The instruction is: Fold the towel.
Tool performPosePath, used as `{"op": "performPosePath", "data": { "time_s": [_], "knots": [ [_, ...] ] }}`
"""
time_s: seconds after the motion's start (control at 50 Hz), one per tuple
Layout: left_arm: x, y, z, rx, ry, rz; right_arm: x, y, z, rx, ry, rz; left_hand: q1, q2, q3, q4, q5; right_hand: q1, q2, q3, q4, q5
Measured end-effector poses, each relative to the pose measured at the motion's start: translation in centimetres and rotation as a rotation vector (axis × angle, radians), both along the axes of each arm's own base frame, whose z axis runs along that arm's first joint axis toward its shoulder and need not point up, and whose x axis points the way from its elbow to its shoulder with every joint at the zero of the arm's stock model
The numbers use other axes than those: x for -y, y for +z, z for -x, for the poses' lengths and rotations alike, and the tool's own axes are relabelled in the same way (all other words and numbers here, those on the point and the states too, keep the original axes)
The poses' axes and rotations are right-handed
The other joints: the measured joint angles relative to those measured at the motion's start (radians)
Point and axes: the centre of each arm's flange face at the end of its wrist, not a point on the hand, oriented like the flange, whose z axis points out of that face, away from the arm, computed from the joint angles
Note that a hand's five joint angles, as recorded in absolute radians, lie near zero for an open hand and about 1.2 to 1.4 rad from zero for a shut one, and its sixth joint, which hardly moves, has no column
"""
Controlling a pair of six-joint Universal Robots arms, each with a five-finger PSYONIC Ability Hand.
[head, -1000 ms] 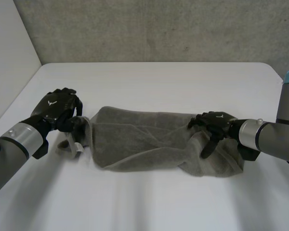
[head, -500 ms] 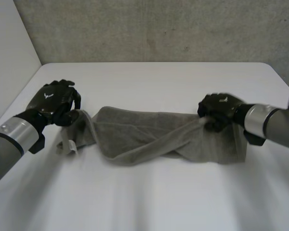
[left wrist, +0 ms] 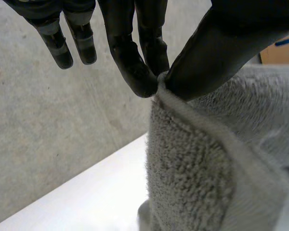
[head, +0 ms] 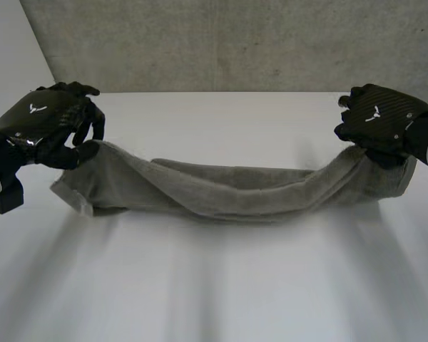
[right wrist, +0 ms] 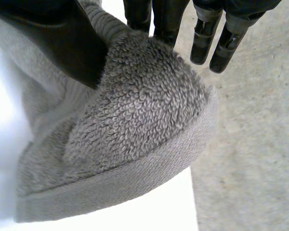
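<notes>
A: Which step is in hand?

B: The lift, it is judged. The towel [head: 228, 192] is pinched at one end by the left hand [head: 46, 128] and at the other by the right hand [head: 381, 121], with its middle sagging to the table [head: 221, 285].

A: And next?

B: An even carry-over is called for (both pinches kept). One towel and two hands are counted.

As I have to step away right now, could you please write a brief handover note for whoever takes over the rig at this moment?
Left hand: shut on the towel, pinching the hem at one end between thumb and finger, above the table.
Right hand: shut on the other end, thumb against fingers, also off the table.
Towel: bunched lengthwise and strung between the hands, its middle sagging to the table.
Done: both ends grasped.
Left: no neat fold visible yet; it probably needs spreading, then folding.
</notes>
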Motion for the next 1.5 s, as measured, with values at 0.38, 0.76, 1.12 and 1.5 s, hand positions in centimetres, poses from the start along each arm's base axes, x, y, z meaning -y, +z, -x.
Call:
{"op": "performPosePath", "data": {
  "time_s": [0.38, 0.76, 1.12, 1.5],
  "knots": [
    [12.9, 5.5, 7.4, 0.04, 0.075, 0.748, 10.3, 11.8, -5.5, 0.571, -0.062, 0.915, 0.001, 0.0, 0.0, 0.0, 0.0, 0.01, 0.001, 0.0, 0.0, 0.001],
    [12.6, 5.7, 4.8, -0.184, -0.058, 0.704, 7.8, 0.0, -3.3, 0.53, -0.005, 0.238, 0.001, 0.0, 0.0, 0.0, 0.005, 0.01, 0.011, 0.0, 0.0, 0.01],
    [7.9, -14.9, 2.6, 0.244, -0.154, 0.204, 1.7, -15.6, -0.5, 0.209, 0.025, -0.111, 0.001, 0.0, 0.0, 0.0, 0.005, 0.01, 0.014, 0.0, 0.0, 0.01],
    [3.9, -10.9, 0.5, 0.385, -0.198, 0.117, 0.5, -9.0, 2.7, 0.211, -0.017, -0.084, 0.001, 0.0, 0.0, 0.0, 0.005, 0.01, 0.014, 0.0, 0.0, 0.01]
  ]
}}
